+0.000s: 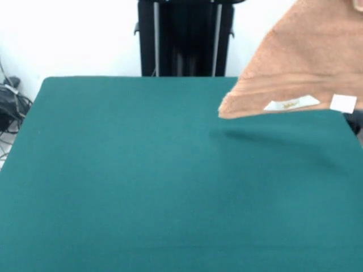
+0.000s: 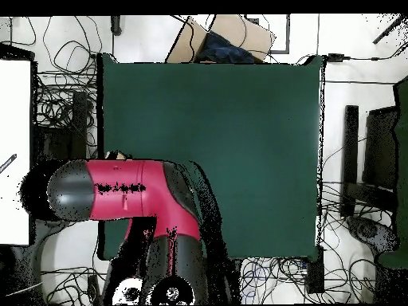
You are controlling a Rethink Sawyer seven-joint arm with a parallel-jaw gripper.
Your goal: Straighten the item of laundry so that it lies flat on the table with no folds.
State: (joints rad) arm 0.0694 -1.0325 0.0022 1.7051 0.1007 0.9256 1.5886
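Observation:
The tan towel (image 1: 306, 62) hangs in the air at the upper right of the front view, above the far right part of the dark-green table (image 1: 142, 181). Its top runs out of the picture. Its lower edge carries two white tags (image 1: 292, 104) and hangs just above the cloth, casting a shadow below it. The gripper shows in neither view. In the overhead view the red and black arm (image 2: 127, 195) reaches over the table's (image 2: 239, 143) left edge, and the towel is hidden there.
The black pedestal (image 1: 187, 37) stands behind the table's far edge. Cables (image 1: 8, 102) lie off the left side. In the overhead view a cardboard box (image 2: 227, 38) sits past the top edge and cables ring the table.

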